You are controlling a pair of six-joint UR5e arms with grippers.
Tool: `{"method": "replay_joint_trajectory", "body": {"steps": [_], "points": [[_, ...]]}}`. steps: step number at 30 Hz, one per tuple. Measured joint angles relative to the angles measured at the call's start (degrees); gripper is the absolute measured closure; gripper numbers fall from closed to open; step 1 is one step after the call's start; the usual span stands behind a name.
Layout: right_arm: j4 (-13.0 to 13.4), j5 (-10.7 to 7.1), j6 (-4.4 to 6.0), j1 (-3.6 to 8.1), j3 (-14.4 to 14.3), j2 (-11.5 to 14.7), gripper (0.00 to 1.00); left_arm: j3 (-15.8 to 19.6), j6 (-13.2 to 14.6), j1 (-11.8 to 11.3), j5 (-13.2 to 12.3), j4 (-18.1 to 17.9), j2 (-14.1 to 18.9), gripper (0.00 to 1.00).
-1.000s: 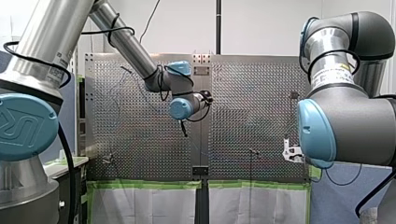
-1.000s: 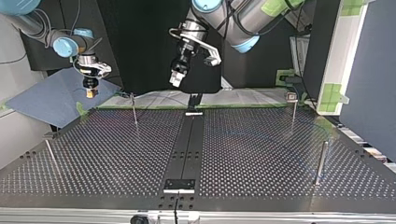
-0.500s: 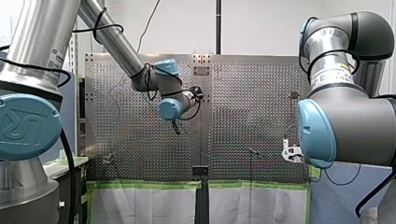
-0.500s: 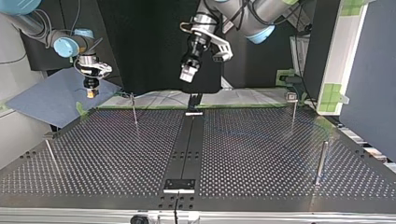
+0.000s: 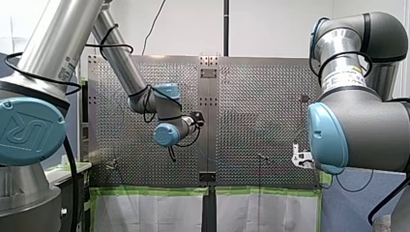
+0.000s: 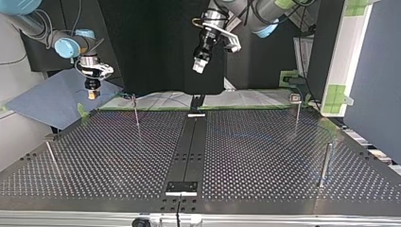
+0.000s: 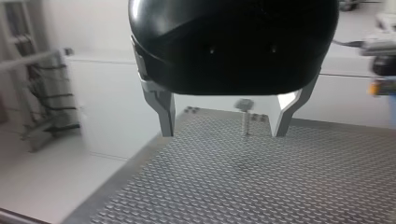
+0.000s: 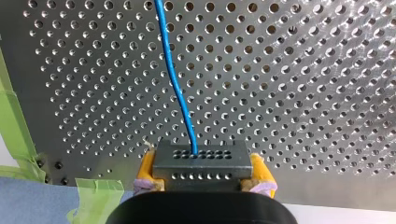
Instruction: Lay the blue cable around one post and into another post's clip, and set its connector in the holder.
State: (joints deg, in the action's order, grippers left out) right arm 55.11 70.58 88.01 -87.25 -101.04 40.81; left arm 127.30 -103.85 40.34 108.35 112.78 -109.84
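Green tape point(image 5: 154, 191) runs along the edge of the perforated table point(image 6: 265, 151), white sheeting point(image 5: 150, 212) hanging just below it. A black strip point(image 6: 189, 146) splits the table down its middle, and a blue sheet point(image 6: 56, 101) lies off one corner.

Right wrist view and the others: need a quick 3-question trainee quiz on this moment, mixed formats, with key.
1. True or false: my left gripper is shut on the blue cable.
2. What does my right gripper hold between its yellow pads? A a screwdriver, B the connector, C nothing.
3. Fill in: in the left wrist view, a ____ stands on the perforated table ahead of the open fingers.
Key: 1 false, it is open and empty. 2 B. 3 post.
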Motion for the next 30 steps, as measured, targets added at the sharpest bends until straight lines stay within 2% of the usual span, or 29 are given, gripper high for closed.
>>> {"method": "replay_joint_trajectory", "body": {"steps": [5,15,30], "points": [[0.1,0.00,0.05,-0.07,0.0,0.0,1.00,2.2,0.0,-0.1,-0.1,-0.5,-2.2,0.00],[0.0,0.00,-0.02,-0.29,0.0,0.0,1.00,6.8,-1.6,0.0,-3.0,0.9,-6.0,0.00],[0.2,0.01,0.04,-0.54,0.0,0.0,1.00,4.9,-0.5,-0.1,-2.4,1.0,-5.6,0.00]]}}
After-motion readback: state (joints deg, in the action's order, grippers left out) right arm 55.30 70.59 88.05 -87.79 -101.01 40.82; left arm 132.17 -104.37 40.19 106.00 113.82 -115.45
